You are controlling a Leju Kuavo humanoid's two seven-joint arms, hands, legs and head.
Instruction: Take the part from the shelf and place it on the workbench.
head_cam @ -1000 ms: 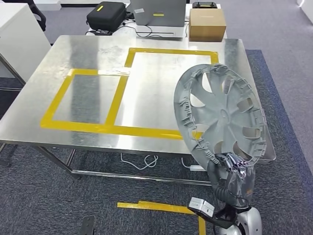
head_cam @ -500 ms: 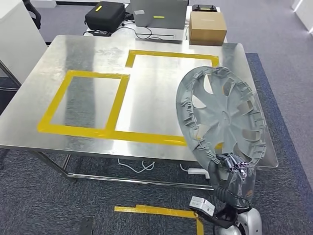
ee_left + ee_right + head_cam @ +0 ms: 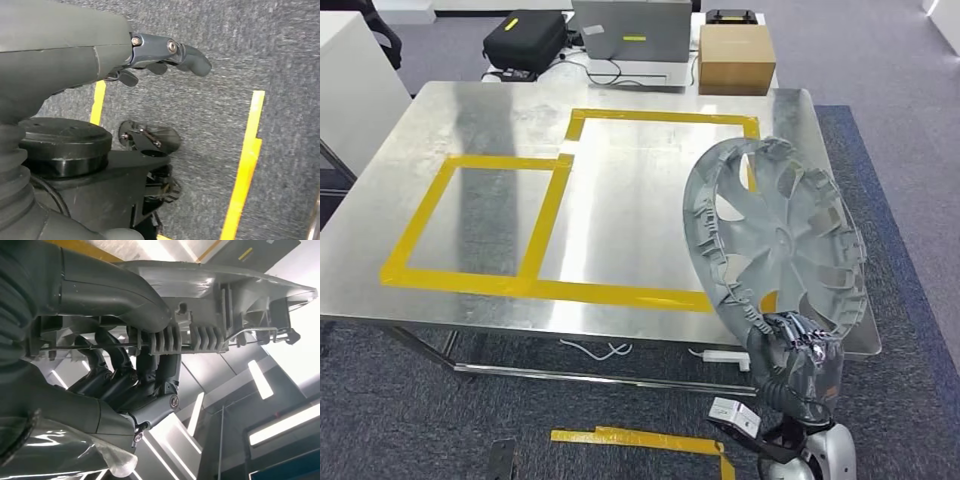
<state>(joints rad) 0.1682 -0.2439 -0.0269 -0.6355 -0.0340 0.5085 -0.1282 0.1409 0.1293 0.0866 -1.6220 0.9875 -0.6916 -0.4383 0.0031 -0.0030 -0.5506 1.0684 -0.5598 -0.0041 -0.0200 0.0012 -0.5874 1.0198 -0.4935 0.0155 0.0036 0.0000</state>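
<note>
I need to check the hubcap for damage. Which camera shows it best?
The head view: the whole hubcap shows, tilted over the workbench edge, gripped by the right robot hand. The right wrist view gives a close slice of its rim; the left wrist view faces carpet.

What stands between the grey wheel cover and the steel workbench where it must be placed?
Nothing visible. The right hand holds the grey plastic wheel cover by its rim above the shiny steel workbench, and the surface inside the yellow tape squares is bare.

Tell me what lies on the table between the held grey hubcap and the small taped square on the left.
In the head view, only the larger yellow-taped rectangle on bare steel tabletop lies between grey plastic hubcap and small square.
</note>
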